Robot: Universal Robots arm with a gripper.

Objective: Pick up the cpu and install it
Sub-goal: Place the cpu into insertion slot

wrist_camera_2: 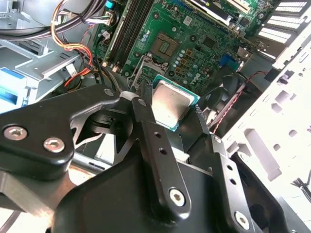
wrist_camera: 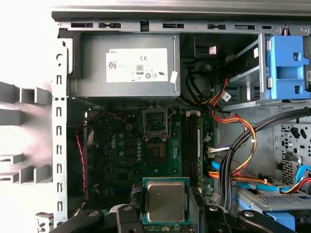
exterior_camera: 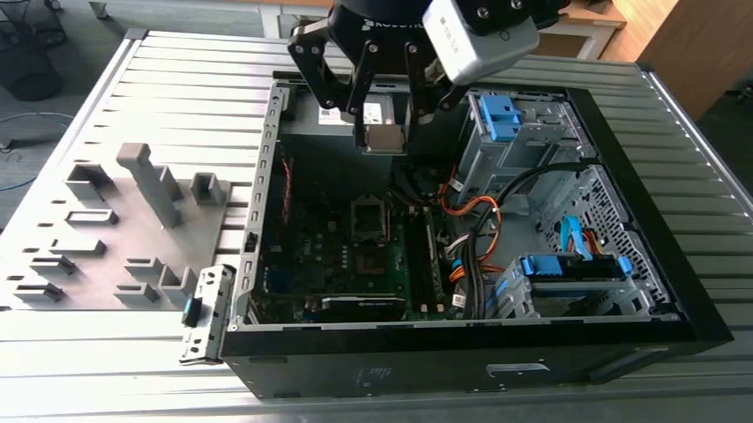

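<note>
The black two-finger claw [exterior_camera: 385,132] is closed on the cpu [wrist_camera: 165,201], a small thin square chip with a silver-grey metal top and a green edge. The fingers press on two opposite sides of the chip. The chip hangs in the air at the tips of the claw, with its metal top turned up toward the wrist.

The claw hovers over the open black computer case [exterior_camera: 659,291], which lies on its side on the ribbed silver metal table [exterior_camera: 176,88]. Below the claw is the green motherboard [wrist_camera: 121,150] with the square processor socket [wrist_camera: 156,152]. The metal frame of the socket [wrist_camera: 155,121] stands open, and the socket looks empty. Beyond the socket, seen from the claw, sits the grey metal power supply box [wrist_camera: 129,65].

In my judgement the picking part is done, because the chip touches nothing except the claw. The installing part is left: the chip is well above the board and not in the socket, and the frame is not closed. The matte grey plastic fixture blocks [exterior_camera: 130,220] stand well apart from the claw, outside the case
</note>
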